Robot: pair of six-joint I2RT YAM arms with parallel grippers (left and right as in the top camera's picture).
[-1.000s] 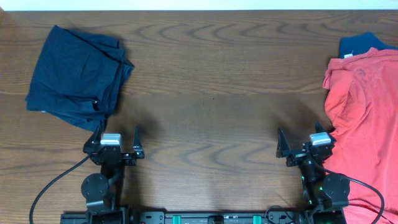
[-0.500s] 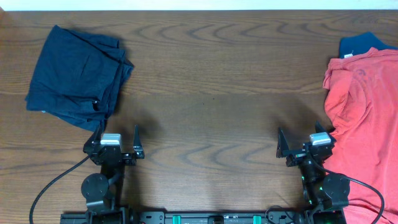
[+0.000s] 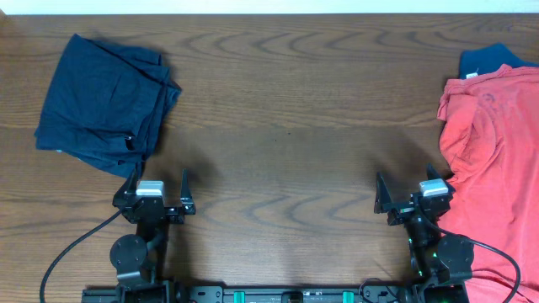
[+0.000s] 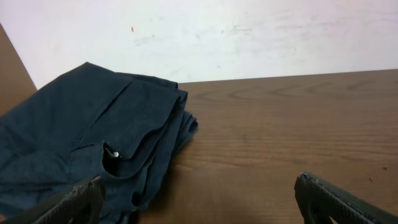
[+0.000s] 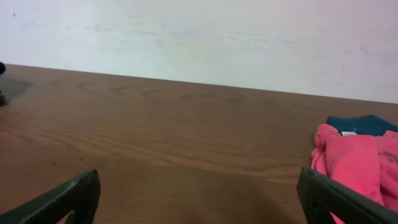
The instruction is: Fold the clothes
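A dark navy garment (image 3: 105, 99) lies folded in a heap at the table's far left; it also shows in the left wrist view (image 4: 87, 146). A coral-red shirt (image 3: 497, 160) lies spread at the right edge, also in the right wrist view (image 5: 360, 165). A dark teal garment (image 3: 493, 57) peeks out behind it and shows in the right wrist view (image 5: 360, 123). My left gripper (image 3: 160, 187) is open and empty near the front edge, just below the navy garment. My right gripper (image 3: 408, 192) is open and empty, its right finger next to the red shirt.
The brown wooden table (image 3: 286, 126) stretches between the two piles. A white wall (image 5: 199, 37) stands behind the table's far edge. Cables run from both arm bases at the front edge.
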